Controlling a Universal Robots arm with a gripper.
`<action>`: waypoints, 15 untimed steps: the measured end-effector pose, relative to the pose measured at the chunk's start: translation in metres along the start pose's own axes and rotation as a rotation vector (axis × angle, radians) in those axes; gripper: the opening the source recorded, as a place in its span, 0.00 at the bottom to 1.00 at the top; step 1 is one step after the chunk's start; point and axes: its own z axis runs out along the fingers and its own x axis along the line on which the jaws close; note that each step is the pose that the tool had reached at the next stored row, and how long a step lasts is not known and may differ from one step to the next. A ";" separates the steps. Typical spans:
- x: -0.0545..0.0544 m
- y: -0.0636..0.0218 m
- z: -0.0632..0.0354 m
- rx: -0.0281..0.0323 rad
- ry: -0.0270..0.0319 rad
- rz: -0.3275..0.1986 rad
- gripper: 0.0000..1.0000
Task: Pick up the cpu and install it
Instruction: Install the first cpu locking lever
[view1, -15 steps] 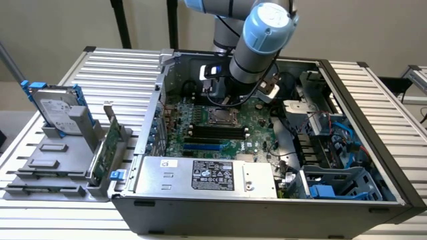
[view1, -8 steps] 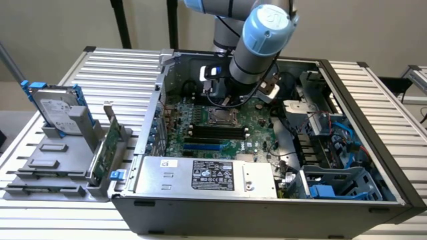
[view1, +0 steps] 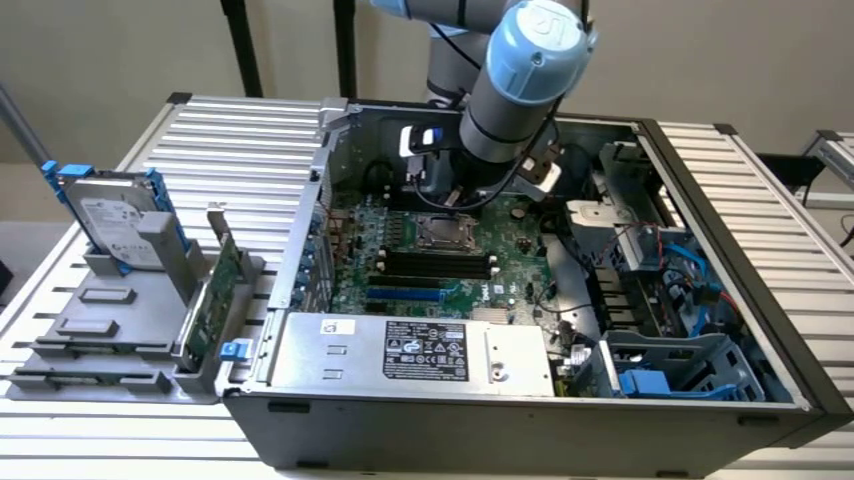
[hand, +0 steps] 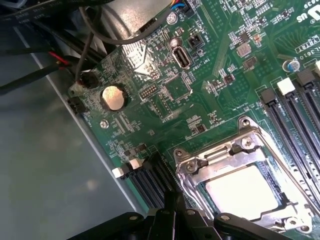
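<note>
The cpu (hand: 245, 192) is a flat square chip with a dull silver top. It lies in the motherboard socket, framed by the shiny metal retention bracket (hand: 250, 145). My gripper (hand: 170, 212) hovers just beside the socket's corner, its dark fingers shut together with nothing between them. In the exterior view the arm (view1: 514, 90) reaches down into the open computer case, and the socket (view1: 441, 232) sits just below its wrist.
A silver power supply box with a black label (view1: 414, 350) stands at the case's near side. A hard drive with a blue bracket (view1: 120, 225) stands on a grey holder at the exterior view's left. Memory slots (view1: 434, 265), a coin battery (hand: 112, 97) and black cables (hand: 75, 40) surround the socket.
</note>
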 end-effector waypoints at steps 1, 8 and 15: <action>0.000 -0.0010 -0.0007 0.0000 -0.0001 0.000 0.11; -0.009 -0.0116 -0.0073 0.0000 -0.0002 0.000 0.11; -0.010 -0.0132 -0.0089 0.0007 0.0001 -0.001 0.11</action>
